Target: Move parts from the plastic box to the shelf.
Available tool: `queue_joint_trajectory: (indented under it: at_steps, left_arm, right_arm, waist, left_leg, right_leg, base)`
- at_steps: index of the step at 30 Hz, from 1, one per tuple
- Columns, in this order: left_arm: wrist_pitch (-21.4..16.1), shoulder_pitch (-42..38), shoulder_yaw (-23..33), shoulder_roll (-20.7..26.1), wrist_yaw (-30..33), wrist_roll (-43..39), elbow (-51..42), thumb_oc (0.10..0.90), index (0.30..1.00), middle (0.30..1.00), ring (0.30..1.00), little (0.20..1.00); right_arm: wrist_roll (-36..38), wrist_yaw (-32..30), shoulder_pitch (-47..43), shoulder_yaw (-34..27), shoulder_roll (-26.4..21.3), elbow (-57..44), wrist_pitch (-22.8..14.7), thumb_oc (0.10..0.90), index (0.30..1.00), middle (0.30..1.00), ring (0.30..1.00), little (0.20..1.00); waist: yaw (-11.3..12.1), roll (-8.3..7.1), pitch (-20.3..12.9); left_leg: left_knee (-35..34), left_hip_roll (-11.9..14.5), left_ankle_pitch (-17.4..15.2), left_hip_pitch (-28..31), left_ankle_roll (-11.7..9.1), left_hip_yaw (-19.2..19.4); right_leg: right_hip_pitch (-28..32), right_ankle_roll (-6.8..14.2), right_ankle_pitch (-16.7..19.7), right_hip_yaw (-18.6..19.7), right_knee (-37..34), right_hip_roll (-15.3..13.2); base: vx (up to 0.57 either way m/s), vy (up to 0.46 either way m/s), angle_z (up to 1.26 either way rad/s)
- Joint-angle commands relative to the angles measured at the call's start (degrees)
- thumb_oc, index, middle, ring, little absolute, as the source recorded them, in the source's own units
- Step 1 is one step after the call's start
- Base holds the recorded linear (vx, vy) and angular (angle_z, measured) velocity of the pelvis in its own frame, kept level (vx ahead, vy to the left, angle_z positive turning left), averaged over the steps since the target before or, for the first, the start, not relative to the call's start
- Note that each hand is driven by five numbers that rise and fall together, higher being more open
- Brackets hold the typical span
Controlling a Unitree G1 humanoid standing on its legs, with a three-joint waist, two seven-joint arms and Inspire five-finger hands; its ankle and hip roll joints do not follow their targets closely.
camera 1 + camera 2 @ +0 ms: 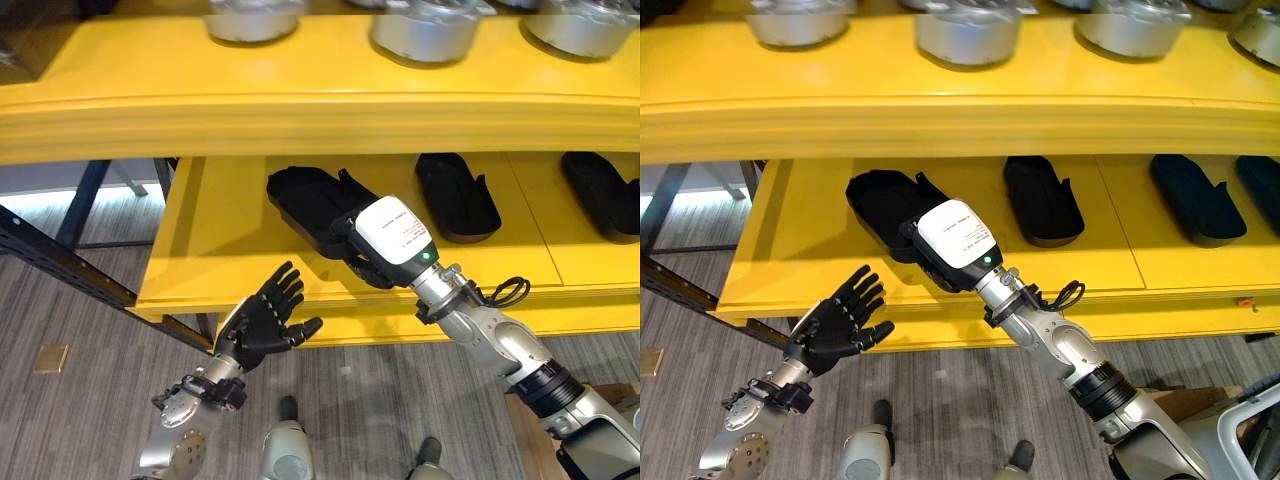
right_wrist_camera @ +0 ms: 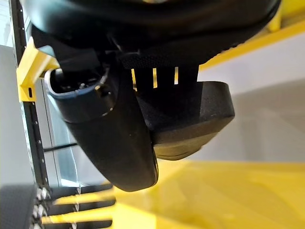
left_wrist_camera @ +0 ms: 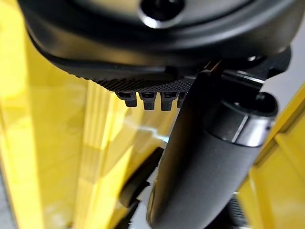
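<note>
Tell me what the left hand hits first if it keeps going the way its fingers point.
Likely the front edge of the lower yellow shelf. The open left hand points up and forward at it, below the black part under the right hand. Depth is unclear; it might pass just beneath.

Three black parts lie on the lower yellow shelf (image 1: 790, 250) in the right eye view: one at centre (image 1: 1042, 200), one at right (image 1: 1197, 198) and one cut by the right edge (image 1: 1265, 190). Four silver-grey round parts sit along the top of the frame: (image 1: 800, 20), (image 1: 968, 35), (image 1: 1135, 28), (image 1: 1258, 30).
</note>
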Motion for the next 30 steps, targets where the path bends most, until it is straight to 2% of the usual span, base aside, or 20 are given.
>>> queue_joint_trajectory:
  at_steps: [1,4,8,13,20,24,30]
  left_arm:
    - [-6.09,-3.13,-1.06,0.73,-2.98,-2.92,-7.81,0.9,1.0,1.0,1.0,1.0]
    - [-5.15,-1.94,-1.72,0.42,-2.9,-2.68,-8.46,0.9,1.0,1.0,1.0,1.0]
    - [-4.9,-0.78,-2.52,0.2,-3.37,-2.16,-7.82,0.9,1.0,1.0,1.0,1.0]
    - [-4.64,-0.62,-3.22,0.1,-2.93,-2.11,-7.2,0.9,1.0,1.0,1.0,1.0]
    - [-2.67,-0.49,-4.07,0.14,-1.8,-1.49,-6.56,0.9,1.0,1.0,1.0,1.0]
    - [-0.89,-1.31,-4.56,0.47,-0.59,-1.99,-7.47,0.9,1.0,1.0,1.0,1.0]
    - [-1.85,-4.31,-4.9,1.62,0.06,-3.95,-9.16,0.9,1.0,1.0,1.0,1.0]
  right_arm:
    - [4.17,-3.76,-11.34,-3.97,1.24,-7.28,-0.05,0.4,0.3,0.3,0.3,0.3]
    - [4.1,-4.35,-12.67,-2.47,0.8,-5.36,-0.9,0.4,0.3,0.3,0.3,0.3]
    - [3.86,-4.2,-13.24,-1.38,0.87,-4.54,-1.68,0.4,0.3,0.3,0.3,0.3]
    - [2.17,-4.37,-13.33,-0.84,1.33,-3.3,-3.16,0.4,0.3,0.3,0.3,0.3]
    - [3.49,-3.52,-13.56,-1.83,1.86,-3.55,-0.58,0.4,0.3,0.3,0.3,0.3]
    - [3.55,-0.77,-15.35,-3.03,2.08,-4.5,1.06,0.4,0.3,0.3,0.3,0.3]
    - [-0.15,0.72,-19.35,-3.4,1.04,-3.15,4.0,0.4,0.3,0.3,0.3,0.3]
  waist:
    - [0.33,-1.02,-3.51]
    - [0.33,-0.49,-4.18]
    - [0.21,-0.2,-5.05]
    - [0.38,-0.22,-5.55]
    - [1.31,-0.56,-5.08]
    - [2.51,-0.25,-2.68]
    - [3.52,0.75,4.17]
  left_leg:
    - [0.6,0.24,-4.25,3.73,-0.24,0.29]
    - [-1.37,1.03,-2.74,4.42,-0.59,-0.33]
    - [-2.85,0.65,-2.14,5.65,-0.6,-1.09]
    - [-2.1,-0.44,-3.2,6.4,-0.12,-1.99]
    - [0.86,-1.66,-5.24,6.26,0.53,-3.66]
    - [3.41,-2.33,-6.0,2.94,0.47,-5.58]
    - [6.32,-2.69,-5.45,-4.96,0.45,-7.86]
  right_leg:
    - [-0.38,-1.69,-5.52,-2.51,6.08,-3.17]
    - [0.6,-2.96,-6.63,-3.29,6.01,-2.23]
    - [1.45,-3.51,-7.03,-3.25,6.07,-1.94]
    - [1.92,-3.45,-7.35,-2.73,6.81,-2.34]
    - [2.12,-3.52,-8.59,-2.3,9.46,-2.55]
    - [-0.47,-3.24,-9.34,-1.62,12.17,-2.79]
    - [-7.45,-3.24,-9.9,-0.95,16.63,-3.27]
  base:
    - [0.03,-0.073,-0.18]
    - [0.09,-0.038,-0.05]
    - [0.1,0.054,0.11]
    - [0.09,0.086,0.1]
    - [0.14,0.069,0.11]
    - [0.0,0.038,0.14]
    - [-0.19,-0.007,0.11]
